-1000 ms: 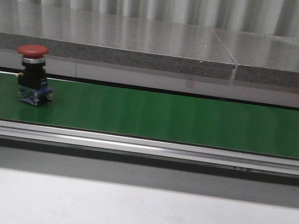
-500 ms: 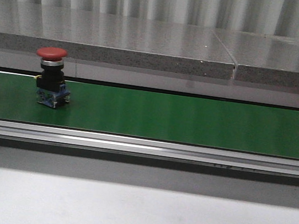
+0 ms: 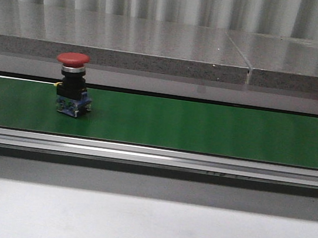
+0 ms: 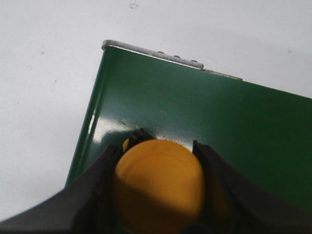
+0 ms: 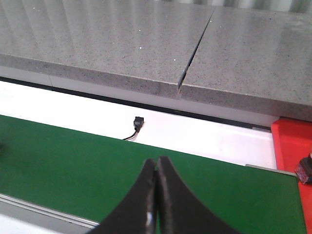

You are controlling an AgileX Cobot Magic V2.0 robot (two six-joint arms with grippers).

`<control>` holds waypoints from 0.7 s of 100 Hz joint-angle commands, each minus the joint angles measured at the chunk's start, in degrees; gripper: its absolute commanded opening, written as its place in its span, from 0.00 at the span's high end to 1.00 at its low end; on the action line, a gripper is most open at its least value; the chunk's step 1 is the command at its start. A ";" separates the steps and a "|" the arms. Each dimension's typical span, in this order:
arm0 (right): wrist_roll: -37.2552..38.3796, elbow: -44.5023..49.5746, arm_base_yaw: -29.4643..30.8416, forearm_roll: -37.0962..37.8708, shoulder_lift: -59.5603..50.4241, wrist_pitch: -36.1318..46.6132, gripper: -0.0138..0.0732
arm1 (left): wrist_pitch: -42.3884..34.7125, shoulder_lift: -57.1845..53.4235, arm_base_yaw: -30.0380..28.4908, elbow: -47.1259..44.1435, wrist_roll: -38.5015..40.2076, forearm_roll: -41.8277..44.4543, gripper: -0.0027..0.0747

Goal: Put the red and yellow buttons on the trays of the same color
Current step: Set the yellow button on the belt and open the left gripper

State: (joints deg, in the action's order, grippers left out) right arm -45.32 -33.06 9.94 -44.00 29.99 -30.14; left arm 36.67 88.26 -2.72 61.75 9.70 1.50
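A red button (image 3: 73, 60) with a mushroom cap, black body and blue base stands upright on the green belt (image 3: 205, 128) at the left in the front view. Neither gripper shows in that view. In the left wrist view my left gripper (image 4: 163, 146) is shut on a yellow button (image 4: 158, 183), its black fingers (image 4: 97, 178) pressing either side of the round cap, above the belt's end (image 4: 234, 126). My right gripper (image 5: 157, 163) is shut with nothing in it, hovering over the belt. A red tray (image 5: 292, 146) shows at the belt's right end. No yellow tray is in view.
A grey stone ledge (image 3: 157, 48) runs behind the belt, with corrugated wall above. An aluminium rail (image 3: 154, 155) borders the belt's near side. A small dark object (image 5: 306, 168) lies on the red tray. A black connector with wires (image 5: 138, 122) lies on the white strip behind the belt.
The red button has travelled to the right along the belt, about 70 pixels in one second, staying upright.
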 commanded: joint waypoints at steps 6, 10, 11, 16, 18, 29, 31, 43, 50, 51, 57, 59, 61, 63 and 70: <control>-0.19 -1.46 0.05 -1.17 0.14 2.66 0.92 | -3.23 -2.51 0.42 1.49 -0.23 -0.54 0.66; -0.19 -1.46 0.05 -1.17 0.14 2.66 0.92 | -3.12 -2.51 0.42 1.49 -0.23 -0.54 0.55; -0.19 -1.46 0.05 -1.17 0.14 2.66 0.92 | -3.12 -2.51 0.42 1.49 -0.23 -0.54 0.51; -0.19 -1.46 0.05 -1.17 0.14 2.66 0.92 | -3.12 -2.51 0.42 1.49 -0.23 -0.54 0.36; -0.19 -1.46 0.05 -1.17 0.14 2.66 0.92 | -3.12 -2.51 0.42 1.49 -0.23 -0.54 0.30; -0.19 -1.46 0.05 -1.17 0.14 2.66 0.92 | -3.22 -2.65 0.42 1.49 -0.23 -0.54 0.16; -0.19 -1.46 0.05 -1.17 0.14 2.66 0.92 | -3.22 -2.92 0.42 1.49 -0.23 -0.54 0.16; -0.19 -1.46 0.05 -1.17 0.14 2.66 0.92 | -2.65 -5.23 0.63 1.49 -0.23 -1.16 0.16; -0.19 -1.46 0.05 -1.17 0.14 2.66 0.92 | -2.82 -7.82 1.26 1.49 -0.23 -1.16 0.16; -0.19 -1.46 0.05 -1.17 0.14 2.66 0.92 | -2.96 -8.11 1.54 1.49 -0.23 -1.16 0.17; -0.19 -1.46 0.05 -1.17 0.14 2.66 0.92 | -3.79 -11.00 2.59 1.49 -0.38 -1.06 0.17; -0.19 -1.46 0.05 -1.17 0.14 2.66 0.92 | -4.06 -12.04 3.05 1.49 -0.76 -1.06 0.17; -0.19 -1.46 0.05 -1.17 0.14 2.66 0.92 | -4.21 -12.73 3.40 1.49 -1.02 -1.06 0.17; -0.19 -1.46 0.05 -1.17 0.14 2.66 0.92 | -4.32 -13.77 4.10 1.49 -1.50 -1.06 0.17; -0.19 -1.46 0.05 -1.17 0.14 2.66 0.92 | -4.37 -17.33 5.86 1.33 -1.75 -0.79 0.17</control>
State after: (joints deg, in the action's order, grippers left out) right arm -45.32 -33.06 9.94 -43.92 29.99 -30.14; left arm 35.81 76.37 1.08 61.73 8.52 1.06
